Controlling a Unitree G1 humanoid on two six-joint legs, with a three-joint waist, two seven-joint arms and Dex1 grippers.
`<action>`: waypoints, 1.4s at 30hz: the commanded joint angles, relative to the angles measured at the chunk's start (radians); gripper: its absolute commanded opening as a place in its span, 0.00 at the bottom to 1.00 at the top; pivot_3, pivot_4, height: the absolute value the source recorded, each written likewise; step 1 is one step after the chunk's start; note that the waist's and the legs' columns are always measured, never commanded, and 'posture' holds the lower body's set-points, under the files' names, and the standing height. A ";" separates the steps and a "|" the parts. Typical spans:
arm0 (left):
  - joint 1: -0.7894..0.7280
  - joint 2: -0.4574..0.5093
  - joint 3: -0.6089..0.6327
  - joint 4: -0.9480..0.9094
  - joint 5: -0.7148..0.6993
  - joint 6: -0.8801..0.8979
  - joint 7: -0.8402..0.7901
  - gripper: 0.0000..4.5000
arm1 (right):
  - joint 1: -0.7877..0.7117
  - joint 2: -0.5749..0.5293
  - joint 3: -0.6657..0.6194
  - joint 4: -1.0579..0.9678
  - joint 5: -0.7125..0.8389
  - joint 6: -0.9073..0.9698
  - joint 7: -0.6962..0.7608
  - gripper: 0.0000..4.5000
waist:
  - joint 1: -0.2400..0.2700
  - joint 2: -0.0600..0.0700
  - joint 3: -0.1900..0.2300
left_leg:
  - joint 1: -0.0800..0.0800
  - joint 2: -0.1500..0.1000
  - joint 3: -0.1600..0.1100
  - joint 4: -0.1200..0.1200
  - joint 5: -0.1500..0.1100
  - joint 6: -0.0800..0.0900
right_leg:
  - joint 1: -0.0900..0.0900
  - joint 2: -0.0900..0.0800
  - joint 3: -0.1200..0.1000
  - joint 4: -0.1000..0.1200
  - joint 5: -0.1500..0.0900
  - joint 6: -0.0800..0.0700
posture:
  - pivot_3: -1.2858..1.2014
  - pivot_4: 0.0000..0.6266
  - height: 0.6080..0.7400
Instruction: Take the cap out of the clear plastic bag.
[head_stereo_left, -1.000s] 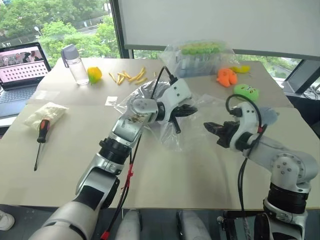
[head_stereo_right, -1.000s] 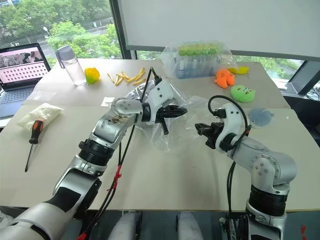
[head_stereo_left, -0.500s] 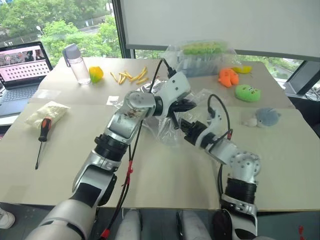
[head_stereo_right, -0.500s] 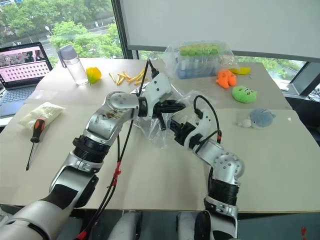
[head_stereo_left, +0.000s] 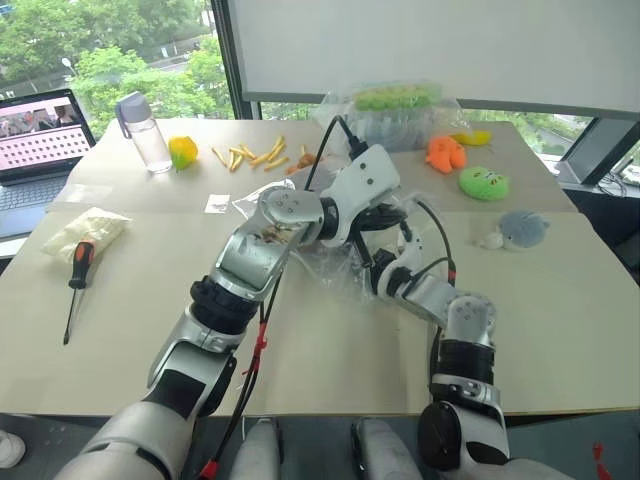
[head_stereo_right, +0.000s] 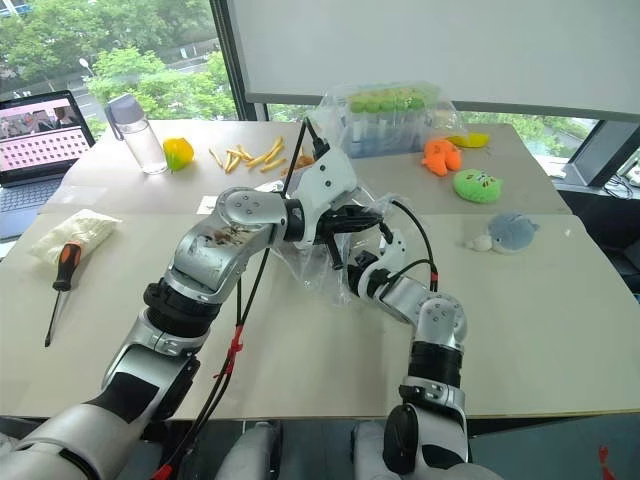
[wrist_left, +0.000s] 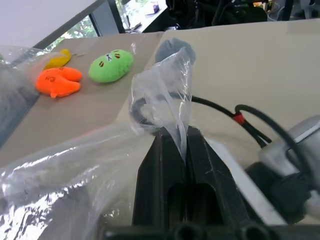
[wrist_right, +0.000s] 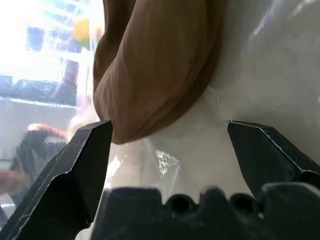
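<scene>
Left hand (wrist_left: 175, 145) is pinching the thin clear crinkly plastic bag (wrist_left: 75, 165) aloft while the wide-spread right hand (wrist_right: 167, 150) is facing the soft brown fabric cap (wrist_right: 155, 65) inside, risking grabbing film instead.

The near half of the table (head_stereo_left: 330, 370) lies bare in front of both arms. The left gripper (wrist_left: 175, 142) pinches the clear plastic bag (head_stereo_left: 335, 265) up, and the spread right gripper (wrist_right: 170, 150) sits in its mouth, the cap (wrist_right: 155, 65) hanging just ahead between its fingers. Plush toys (head_stereo_left: 465, 170) and a bulkier bag (head_stereo_left: 400, 110) crowd the far right; a screwdriver (head_stereo_left: 75, 290) lies left.
</scene>
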 joint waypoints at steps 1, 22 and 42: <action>-0.004 -0.022 -0.003 -0.083 -0.028 0.027 0.020 0.00 | -0.050 0.010 0.003 0.126 -0.029 -0.073 0.020 0.99 | -0.006 0.000 0.000 | 0.000 0.000 0.000 0.000 0.000 0.000 | 0.000 0.000 0.000 0.000 0.000 0.000 | 0.52 0.24 1.00; 0.005 -0.022 -0.009 -0.097 -0.056 0.051 0.048 0.00 | -0.108 0.013 0.045 0.103 -0.064 -0.124 0.017 0.23 | -0.005 0.000 0.000 | -0.003 0.000 0.000 -0.001 0.000 0.000 | -0.002 0.001 0.000 -0.001 0.003 0.005 | 0.52 0.24 1.00; -0.006 -0.046 -0.040 -0.013 -0.063 -0.047 0.024 0.00 | 0.207 -0.314 0.120 -0.551 0.133 0.331 -0.185 0.00 | 0.029 0.001 -0.001 | -0.007 -0.003 0.000 -0.002 0.000 0.000 | -0.001 -0.004 0.000 -0.012 0.000 0.001 | 0.52 0.24 1.00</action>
